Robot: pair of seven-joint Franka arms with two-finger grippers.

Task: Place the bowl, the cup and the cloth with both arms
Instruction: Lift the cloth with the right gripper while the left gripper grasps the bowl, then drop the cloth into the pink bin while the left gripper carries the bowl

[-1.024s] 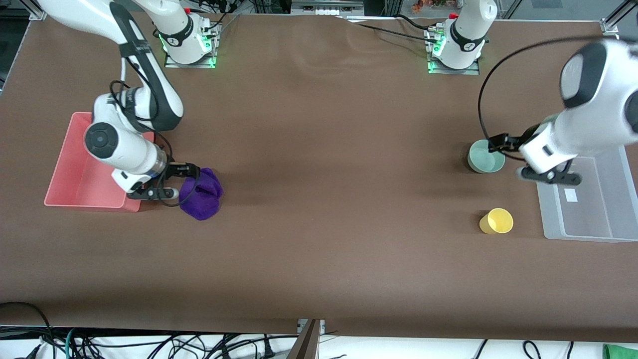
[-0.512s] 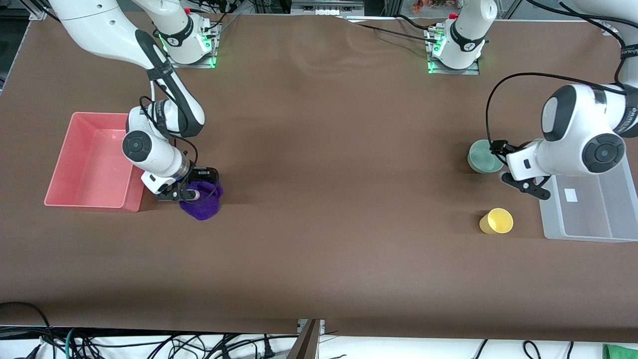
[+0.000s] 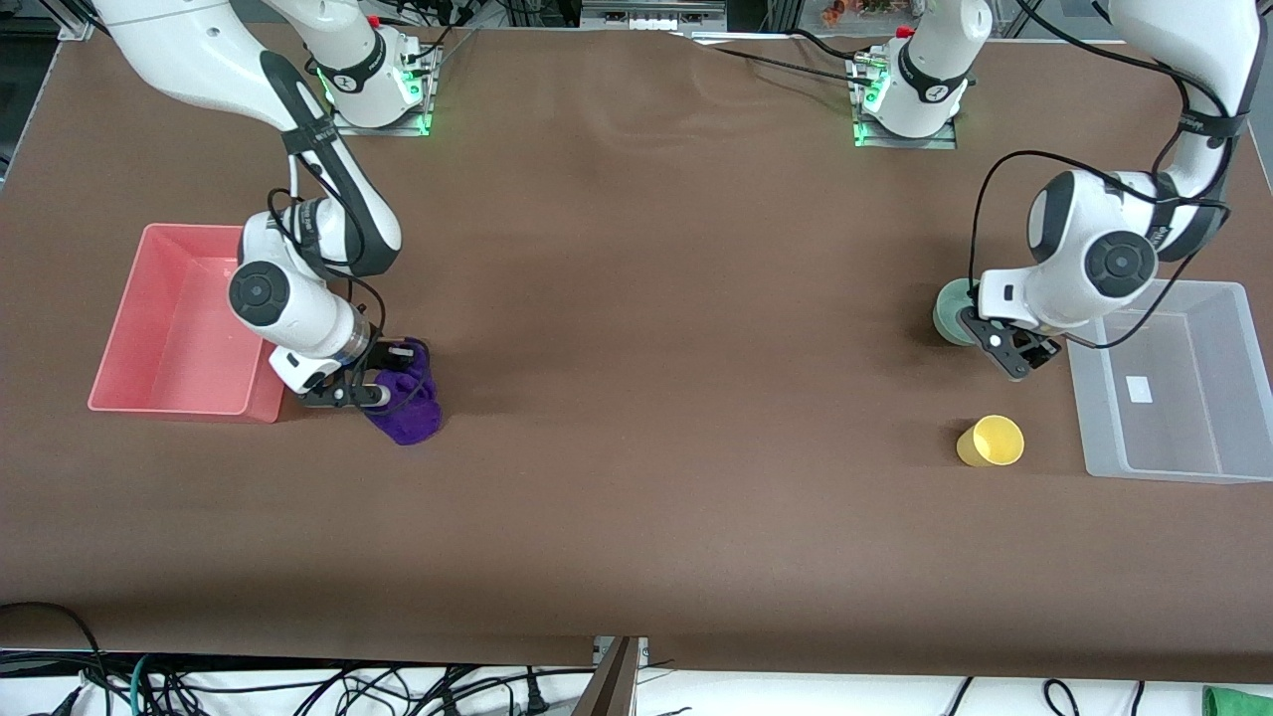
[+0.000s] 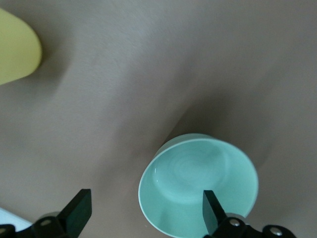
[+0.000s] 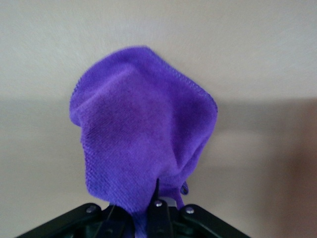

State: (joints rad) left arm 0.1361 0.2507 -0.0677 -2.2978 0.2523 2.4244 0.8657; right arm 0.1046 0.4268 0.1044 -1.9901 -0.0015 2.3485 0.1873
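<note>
The purple cloth (image 3: 408, 403) lies beside the pink tray (image 3: 169, 328). My right gripper (image 3: 383, 376) is shut on the edge of the cloth nearest the tray. In the right wrist view the cloth (image 5: 143, 134) bunches up from the closed gripper (image 5: 157, 204). The mint-green bowl (image 3: 950, 313) stands upright, toward the left arm's end of the table. My left gripper (image 3: 998, 336) is open, low over the bowl's rim. In the left wrist view the gripper (image 4: 146, 212) straddles the rim of the bowl (image 4: 193, 181), one finger (image 4: 210, 210) over its inside, the other (image 4: 79, 210) outside. The yellow cup (image 3: 991, 441) stands nearer the front camera than the bowl, also showing in the left wrist view (image 4: 15, 49).
A clear plastic bin (image 3: 1174, 383) sits beside the bowl and cup at the left arm's end of the table. The pink tray holds nothing. The brown table (image 3: 676, 348) stretches between the two groups.
My right gripper has closed on the cloth. My left arm has swung off the clear bin and brought its gripper over the bowl's rim.
</note>
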